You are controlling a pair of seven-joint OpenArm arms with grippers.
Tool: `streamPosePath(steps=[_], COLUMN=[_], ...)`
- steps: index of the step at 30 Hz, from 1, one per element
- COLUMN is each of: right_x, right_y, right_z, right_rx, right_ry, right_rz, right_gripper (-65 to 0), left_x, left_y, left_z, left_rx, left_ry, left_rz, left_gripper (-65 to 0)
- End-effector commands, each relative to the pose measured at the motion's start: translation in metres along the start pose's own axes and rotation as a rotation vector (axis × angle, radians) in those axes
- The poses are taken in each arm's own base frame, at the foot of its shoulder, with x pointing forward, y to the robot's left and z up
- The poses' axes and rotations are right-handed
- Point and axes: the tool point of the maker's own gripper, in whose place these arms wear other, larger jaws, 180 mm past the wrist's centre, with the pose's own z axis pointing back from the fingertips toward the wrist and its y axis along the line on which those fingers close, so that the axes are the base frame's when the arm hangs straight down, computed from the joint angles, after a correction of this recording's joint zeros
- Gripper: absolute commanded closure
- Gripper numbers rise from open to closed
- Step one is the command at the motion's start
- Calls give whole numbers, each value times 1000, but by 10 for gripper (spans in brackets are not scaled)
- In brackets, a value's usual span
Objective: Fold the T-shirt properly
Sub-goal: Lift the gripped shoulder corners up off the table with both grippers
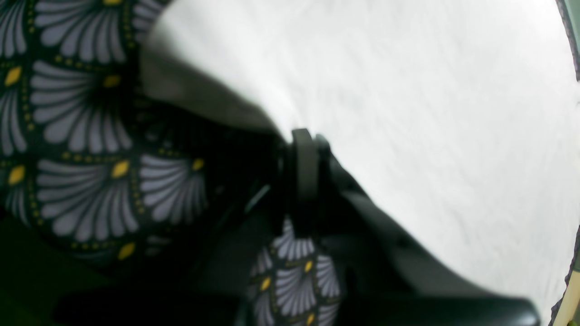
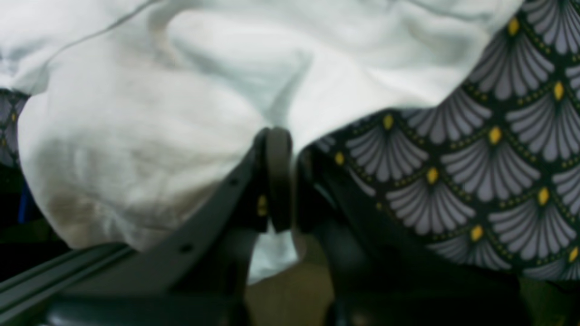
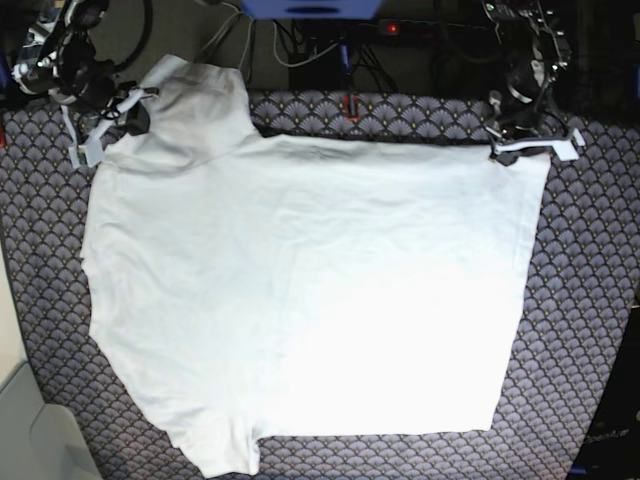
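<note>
At far corners I am pinching the shirt (image 3: 300, 290) with both grippers, left (image 3: 497, 150) and right (image 3: 128, 100); jaws are clenching cloth. It is looking limp and light; I am judging a hem corner and the shoulder the best hold.

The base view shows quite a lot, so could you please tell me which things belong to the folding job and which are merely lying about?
Part of the job:
- T-shirt, spread flat
- left gripper, shut on its far corner
- right gripper, shut on the shoulder

Just there:
- patterned cloth under the shirt
- cables behind the table
- blue box at the back
</note>
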Motion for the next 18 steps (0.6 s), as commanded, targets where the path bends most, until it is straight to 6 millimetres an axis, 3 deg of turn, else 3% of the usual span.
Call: streamPosePath(steps=[1, 8, 18], right_x=[7, 37, 54], right_y=[-2, 5, 11], right_z=[4, 22, 21], right_rx=[-7, -39, -30], right_ry=[-17, -91, -121], right_rz=[16, 102, 145], right_gripper=[-17, -17, -17], left_x=[6, 24, 47], left_y=[0, -13, -22], left_z=[2, 6, 1], left_rx=[0, -29, -39], left_ry=[-14, -53, -87], left_rz=[-7, -51, -131], left_gripper=[-6, -6, -6])
